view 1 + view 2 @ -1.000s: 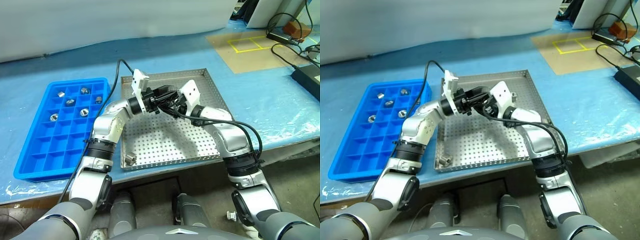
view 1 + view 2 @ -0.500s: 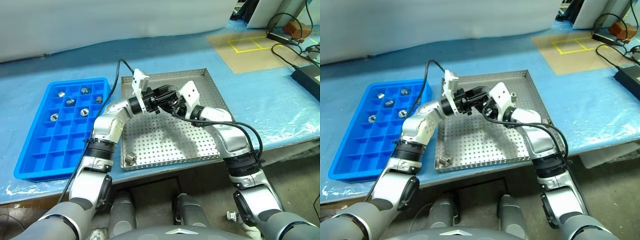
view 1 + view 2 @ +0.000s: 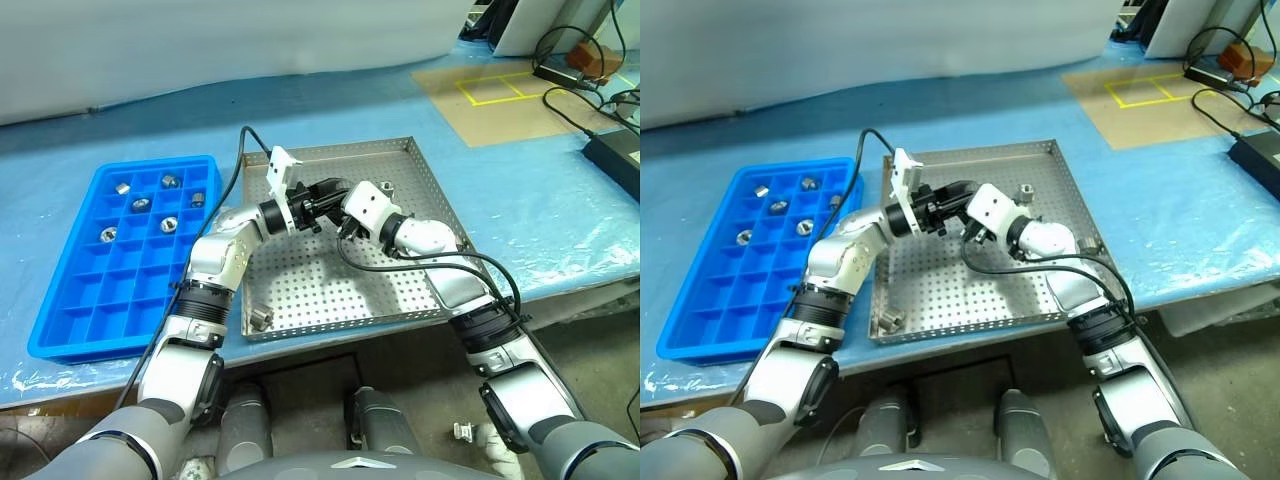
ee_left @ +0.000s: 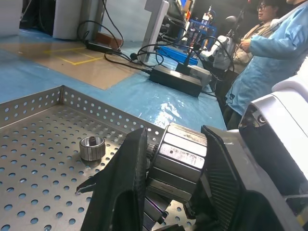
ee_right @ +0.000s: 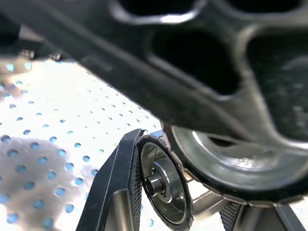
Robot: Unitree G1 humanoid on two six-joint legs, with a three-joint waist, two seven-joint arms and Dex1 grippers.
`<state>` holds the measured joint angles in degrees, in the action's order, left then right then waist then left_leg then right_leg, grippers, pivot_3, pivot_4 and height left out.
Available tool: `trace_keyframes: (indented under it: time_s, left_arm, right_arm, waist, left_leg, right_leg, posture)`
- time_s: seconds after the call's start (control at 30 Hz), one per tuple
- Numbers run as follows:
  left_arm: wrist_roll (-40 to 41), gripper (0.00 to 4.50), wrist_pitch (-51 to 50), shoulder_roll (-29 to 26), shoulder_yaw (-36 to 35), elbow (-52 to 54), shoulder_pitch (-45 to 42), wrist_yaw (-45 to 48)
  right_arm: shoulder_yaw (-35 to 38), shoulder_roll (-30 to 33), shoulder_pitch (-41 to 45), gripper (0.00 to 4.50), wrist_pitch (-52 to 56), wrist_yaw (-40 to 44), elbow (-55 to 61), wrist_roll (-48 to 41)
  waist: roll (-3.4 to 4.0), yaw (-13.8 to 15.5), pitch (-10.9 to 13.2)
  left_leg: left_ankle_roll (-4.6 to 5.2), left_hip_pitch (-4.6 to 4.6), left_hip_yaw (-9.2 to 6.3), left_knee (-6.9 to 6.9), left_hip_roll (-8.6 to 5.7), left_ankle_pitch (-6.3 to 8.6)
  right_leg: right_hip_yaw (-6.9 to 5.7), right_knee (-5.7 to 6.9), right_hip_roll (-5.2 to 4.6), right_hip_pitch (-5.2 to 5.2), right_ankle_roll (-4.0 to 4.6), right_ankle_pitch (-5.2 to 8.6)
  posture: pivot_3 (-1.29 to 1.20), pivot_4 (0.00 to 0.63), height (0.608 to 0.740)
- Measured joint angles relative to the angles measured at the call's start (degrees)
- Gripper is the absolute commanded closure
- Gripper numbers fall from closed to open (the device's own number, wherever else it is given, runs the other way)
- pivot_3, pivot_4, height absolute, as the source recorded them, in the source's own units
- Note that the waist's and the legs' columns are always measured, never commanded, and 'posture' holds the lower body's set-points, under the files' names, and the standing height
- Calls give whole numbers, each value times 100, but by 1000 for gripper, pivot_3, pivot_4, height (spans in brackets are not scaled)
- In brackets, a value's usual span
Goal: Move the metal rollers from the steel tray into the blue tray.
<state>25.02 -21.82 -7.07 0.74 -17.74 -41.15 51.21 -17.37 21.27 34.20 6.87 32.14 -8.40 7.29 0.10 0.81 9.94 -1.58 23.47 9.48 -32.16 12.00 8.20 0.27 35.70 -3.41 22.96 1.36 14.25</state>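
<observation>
Left gripper (image 4: 168, 163): clamped on a ridged silvery metal roller (image 4: 180, 159) over the perforated square steel tray (image 3: 400, 290); right gripper (image 3: 975, 225): grip unclear, touching it.
Blue gridded plastic tray (image 3: 70, 320): six rollers in far compartments.

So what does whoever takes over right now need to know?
Left gripper: shut on a metal roller, above the steel tray.
Right gripper: up against the same roller, looks like a handover.
Done: six rollers in the blue tray.
Left: the held one, one at the steel tray's near left corner, one near its far right, one by its right edge.
</observation>
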Motion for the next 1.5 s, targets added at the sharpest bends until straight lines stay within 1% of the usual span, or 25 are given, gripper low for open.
trace_keyframes:
  time_s: [0.23,0.5,0.63,0.8,0.93,1.03,1.17,1.27,1.4,1.5]
  left_arm:
    - [2,3081,31,27,-6,0,-1,-114]
    - [52,3081,133,173,-11,6,-13,-224]
    - [53,3081,162,213,-13,5,-16,-329]
    - [76,3081,281,142,-203,17,-26,-351]
    - [81,3081,290,176,-253,21,-25,-367]
    - [81,3081,290,208,-246,31,-24,-370]
    - [81,3081,290,201,-246,40,-23,-373]
    - [77,3081,290,171,-246,42,-24,-374]
    - [-15,3081,401,-176,-174,91,14,-208]
    - [-284,3081,706,-483,14,132,148,6]
  right_arm:
    - [-127,102,163,2912,-482,-129,-266,462]
    - [-612,785,650,2912,-1898,-878,-838,1904]
    - [-776,975,862,2912,-2369,-1169,-1123,2443]
    - [-804,1259,859,2912,-2449,-1226,-1762,2798]
    - [-813,1291,737,2912,-2511,-1205,-1820,2857]
    - [-709,1156,700,2912,-2464,-1134,-1803,2677]
    - [-104,580,515,2912,-1862,-790,-1521,1681]
    - [226,369,400,2912,-1261,-382,-1054,1022]
    - [591,276,39,2912,-220,318,-338,100]
    - [816,264,-127,2912,386,464,-209,-287]
  waist:
    - [0,1,0]
    - [-2,-1,1]
    - [-3,-5,2]
    - [-5,-1,3]
    - [-5,-8,3]
    - [-5,-13,3]
    - [-6,-18,3]
    - [-6,-5,3]
    - [-5,9,3]
    - [-5,3,3]
  left_leg:
    - [1,1,0,-2,0,0]
    - [2,2,0,-7,-1,1]
    - [4,2,0,-8,-1,2]
    - [39,11,0,-27,-4,23]
    - [51,11,0,-30,-3,30]
    - [52,9,1,-32,-1,29]
    - [55,10,2,-33,1,30]
    - [72,11,2,-36,0,23]
    - [76,11,1,-34,0,23]
    - [74,9,1,-33,1,23]
  right_leg:
    - [0,0,0,0,0,0]
    - [1,2,1,0,-2,-1]
    - [2,2,2,0,-6,-3]
    - [4,2,-1,-1,-10,-6]
    - [7,3,0,0,-13,-8]
    - [8,6,1,0,-10,-6]
    - [8,8,1,1,-7,-4]
    - [6,6,-1,-1,-7,-5]
    - [3,3,-3,-5,-6,-4]
    - [3,3,-3,-5,-5,-4]
  posture:
    - [-245,150,740]
    - [-240,150,740]
    - [-239,150,740]
    - [-236,150,740]
    - [-234,150,740]
    - [-237,150,740]
    - [-240,150,740]
    - [-240,150,740]
    - [-239,150,740]
    - [-239,150,740]
